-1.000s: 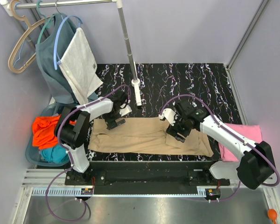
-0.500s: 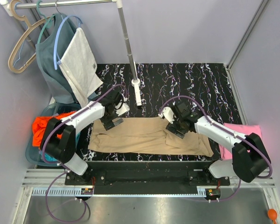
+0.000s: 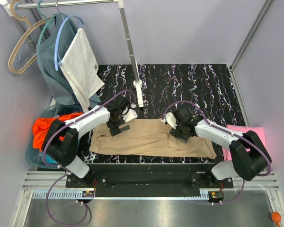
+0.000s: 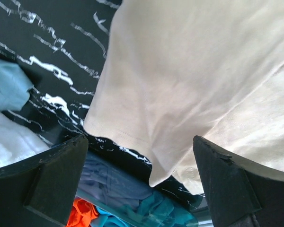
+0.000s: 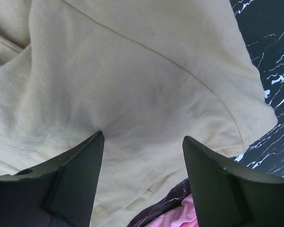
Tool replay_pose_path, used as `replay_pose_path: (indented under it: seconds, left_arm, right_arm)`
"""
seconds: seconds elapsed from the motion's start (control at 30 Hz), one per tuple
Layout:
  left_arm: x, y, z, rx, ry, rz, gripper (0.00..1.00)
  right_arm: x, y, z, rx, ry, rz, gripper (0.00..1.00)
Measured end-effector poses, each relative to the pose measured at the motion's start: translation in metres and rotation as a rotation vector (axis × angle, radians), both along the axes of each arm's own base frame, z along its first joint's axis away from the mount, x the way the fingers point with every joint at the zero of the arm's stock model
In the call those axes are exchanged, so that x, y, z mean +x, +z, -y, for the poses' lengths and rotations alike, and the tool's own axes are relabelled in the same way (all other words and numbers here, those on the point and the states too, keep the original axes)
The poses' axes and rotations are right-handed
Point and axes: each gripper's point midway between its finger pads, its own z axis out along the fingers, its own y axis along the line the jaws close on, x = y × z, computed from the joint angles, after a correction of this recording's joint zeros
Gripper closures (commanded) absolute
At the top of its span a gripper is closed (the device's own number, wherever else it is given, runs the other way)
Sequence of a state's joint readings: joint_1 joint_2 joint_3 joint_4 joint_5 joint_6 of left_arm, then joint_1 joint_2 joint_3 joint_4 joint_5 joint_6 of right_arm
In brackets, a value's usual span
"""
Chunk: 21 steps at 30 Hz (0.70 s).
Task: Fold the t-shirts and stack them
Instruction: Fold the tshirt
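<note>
Top external: tan t-shirt (image 3: 146,141) lies spread along the 6 o'clock edge of the desk (image 3: 203,82). We see left jaws wide open above its 11 o'clock edge, right jaws wide open over its 3 o'clock half, gripping nothing.

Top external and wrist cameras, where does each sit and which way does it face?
Top external: above, behind the arm bases, looking down at the black marbled table; the left arm and right arm show.
Left wrist: on the left arm, looking down past its open left claw at the tan cloth t-shirt's edge.
Right wrist: on the right arm, looking down between the open right claw onto that shirt.
Shared: all three show the tan shirt.
</note>
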State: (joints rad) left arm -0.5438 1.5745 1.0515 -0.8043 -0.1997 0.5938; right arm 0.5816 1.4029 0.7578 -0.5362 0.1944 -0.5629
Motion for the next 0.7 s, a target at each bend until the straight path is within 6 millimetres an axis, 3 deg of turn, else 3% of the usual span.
replay_pose_path:
  seconds: [0.3,0.53,0.7]
  left_arm:
    - [0.002,-0.017,0.013,0.01,-0.047,-0.025,0.01]
    - [0.007,-0.039,0.012,0.049,-0.064,-0.043,0.01]
    - [0.007,-0.04,0.011,0.064,-0.082,-0.044,0.01]
  right_arm:
    - [0.003,-0.003,0.0,-0.005,0.001,0.005,0.25]
    - [0.003,-0.009,0.004,-0.012,-0.003,0.002,0.25]
    - [0.01,-0.012,0.008,-0.014,-0.017,0.005,0.25]
